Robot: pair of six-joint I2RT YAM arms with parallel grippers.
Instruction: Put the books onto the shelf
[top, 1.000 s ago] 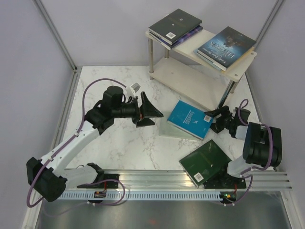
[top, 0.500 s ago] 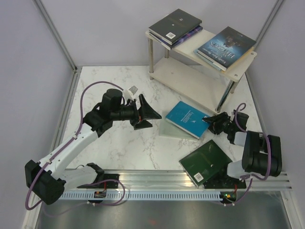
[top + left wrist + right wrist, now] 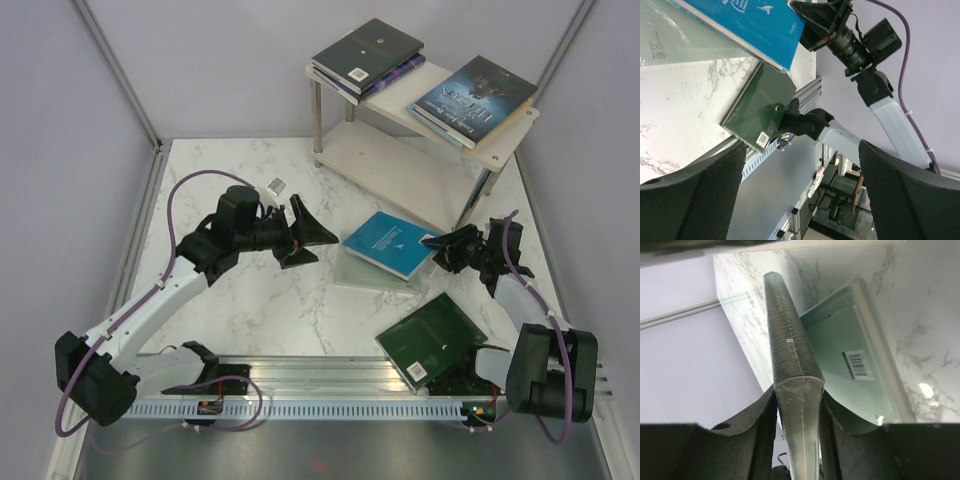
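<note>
Right pincer point(image 3: 437, 243) grips thin cyan paperback point(image 3: 388, 243), which extends toward 9 o'clock; cream two-tier shelf point(image 3: 392, 168) sits at 12 o'clock.

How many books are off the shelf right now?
3. Cyan book, clamped in the right gripper; mint book under it on the table; green book at the near right edge. More could hide beneath them.

On the white marble table point(image 3: 250, 310) the two-tier shelf point(image 3: 390, 165) is stood at the far right. A pale mint book point(image 3: 360, 272) and a dark green book point(image 3: 432, 340) are laid flat nearer the front, and a cyan book point(image 3: 388, 243) is tilted over the mint one. Two small stacks are carried on the shelf's top board, topped by a black book point(image 3: 368, 47) and a dark blue book point(image 3: 475, 95).
</note>
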